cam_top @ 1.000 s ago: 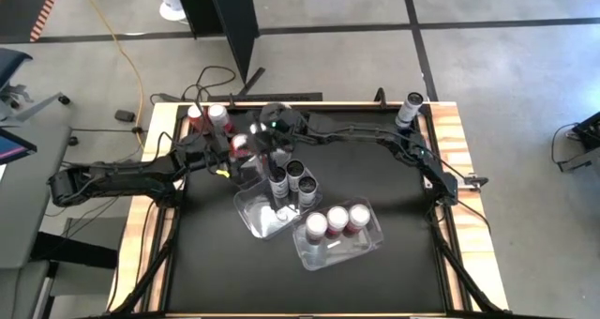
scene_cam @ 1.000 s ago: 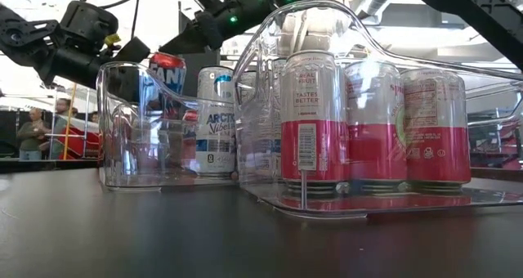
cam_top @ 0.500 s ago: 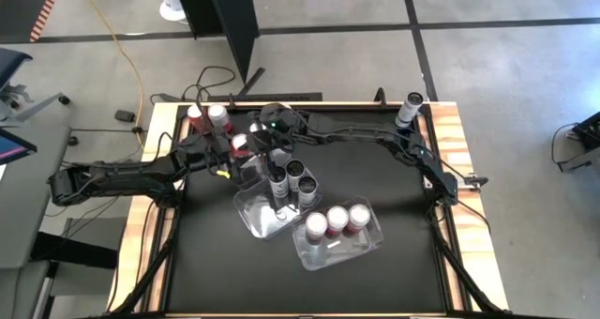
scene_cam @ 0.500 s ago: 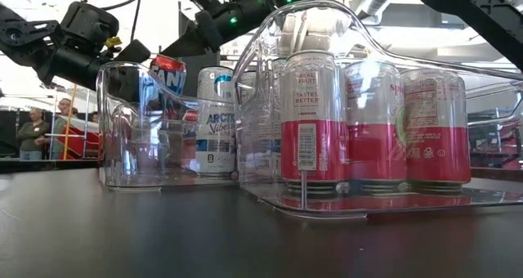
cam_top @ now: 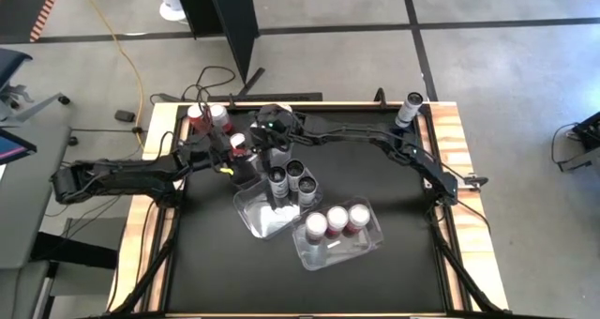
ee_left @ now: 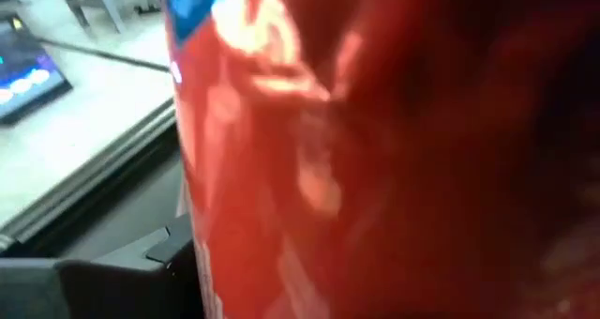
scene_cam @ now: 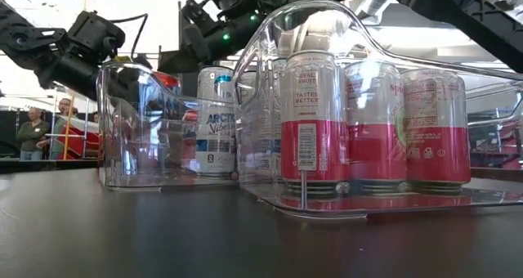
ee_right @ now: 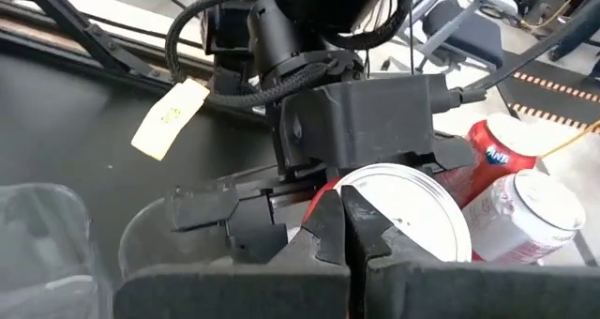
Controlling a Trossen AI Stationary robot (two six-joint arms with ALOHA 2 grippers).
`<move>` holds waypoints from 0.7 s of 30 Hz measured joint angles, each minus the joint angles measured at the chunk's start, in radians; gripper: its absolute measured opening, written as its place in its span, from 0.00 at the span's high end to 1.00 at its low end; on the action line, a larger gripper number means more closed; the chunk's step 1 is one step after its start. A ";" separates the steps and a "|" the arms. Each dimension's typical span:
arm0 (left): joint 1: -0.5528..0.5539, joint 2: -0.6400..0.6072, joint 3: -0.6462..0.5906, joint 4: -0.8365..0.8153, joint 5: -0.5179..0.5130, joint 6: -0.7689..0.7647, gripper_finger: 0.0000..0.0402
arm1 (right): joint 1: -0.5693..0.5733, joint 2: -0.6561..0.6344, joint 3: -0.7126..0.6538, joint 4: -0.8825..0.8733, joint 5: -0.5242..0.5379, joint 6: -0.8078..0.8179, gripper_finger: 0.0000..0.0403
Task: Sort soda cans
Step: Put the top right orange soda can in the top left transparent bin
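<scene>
A red soda can (cam_top: 238,143) with a silver top (ee_right: 405,216) is in my left gripper (cam_top: 232,152), over the far end of a clear tub (cam_top: 255,218). That tub holds three white-and-blue soda cans (cam_top: 294,176). In the left wrist view the can's red wall (ee_left: 375,169) fills the picture. My right gripper (ee_right: 343,227) reaches in from the right, shut, right above the held can's top. A second clear tub (cam_top: 367,246) holds three white-and-red cans (cam_top: 337,219). My left gripper pinches the red can's wall (ee_left: 309,188) between its two fingers (ee_right: 202,205), one on each side. The fingers come in about level from the table's left. The can stands nearly upright, top up; whether its bottom rests on anything is hidden by the tub. My right gripper's shut fingertips stand at the can's top; I cannot tell whether they touch it.
A red can and a white-and-red can stand at the table's far left corner (ee_right: 511,183). One dark-topped can (cam_top: 412,102) stands at the far right corner. Black table surface (cam_top: 225,272) lies open toward the near edge. People stand in the room beyond (scene_cam: 33,131).
My right gripper has sunk toward the held can and rolled about its own axis, staying shut. In the low view the red can has dropped lower behind the tub's wall, its label now hidden.
</scene>
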 joint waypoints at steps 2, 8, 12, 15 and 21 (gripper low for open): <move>0.005 0.022 0.000 0.011 0.004 -0.006 0.24 | -0.001 0.009 0.000 0.005 0.000 0.017 1.00; 0.011 0.094 0.000 0.070 0.005 -0.019 0.24 | -0.007 0.011 0.000 0.000 0.001 0.064 1.00; 0.011 0.131 0.003 0.096 0.006 -0.021 0.24 | -0.014 0.010 0.000 -0.001 0.000 0.102 1.00; 0.011 0.151 0.004 0.120 0.005 -0.031 0.24 | -0.019 0.010 0.000 -0.009 -0.003 0.114 1.00; 0.011 0.161 0.005 0.135 0.006 -0.041 0.24 | -0.020 0.010 0.000 -0.010 -0.003 0.146 1.00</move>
